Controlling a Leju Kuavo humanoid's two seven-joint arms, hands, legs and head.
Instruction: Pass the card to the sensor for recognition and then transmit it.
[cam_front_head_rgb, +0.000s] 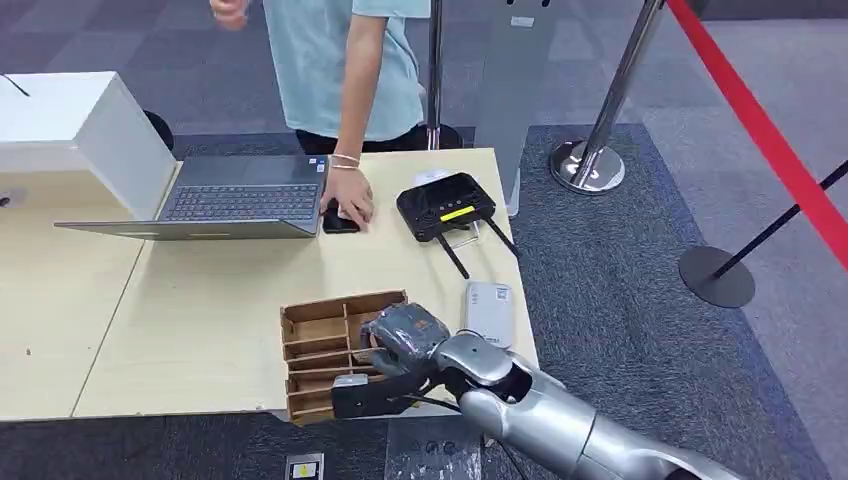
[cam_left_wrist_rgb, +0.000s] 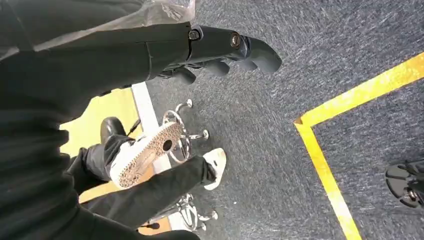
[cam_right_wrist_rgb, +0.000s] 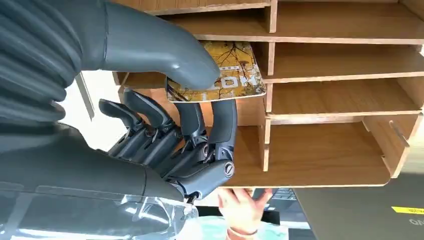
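Card pick-up at the wooden organizer; recognition and handover, in my judgement, both remain.

Head view: my right hand (cam_front_head_rgb: 400, 335) sits over the wooden organizer (cam_front_head_rgb: 318, 345) at the table's near edge; the black card reader (cam_front_head_rgb: 446, 205) lies beyond the organizer, well apart, with a white device (cam_front_head_rgb: 489, 312) just right of the organizer and a person's hand (cam_front_head_rgb: 348, 198) beside the laptop (cam_front_head_rgb: 238, 195) farther off. Left wrist view: my left hand (cam_left_wrist_rgb: 220, 50) hangs above carpet, fingers extended, holding nothing. Right wrist view: my thumb (cam_right_wrist_rgb: 165, 50) presses the yellow printed card (cam_right_wrist_rgb: 235, 75) against the fingers (cam_right_wrist_rgb: 220, 125), so I read it as pinched, still within an organizer compartment.
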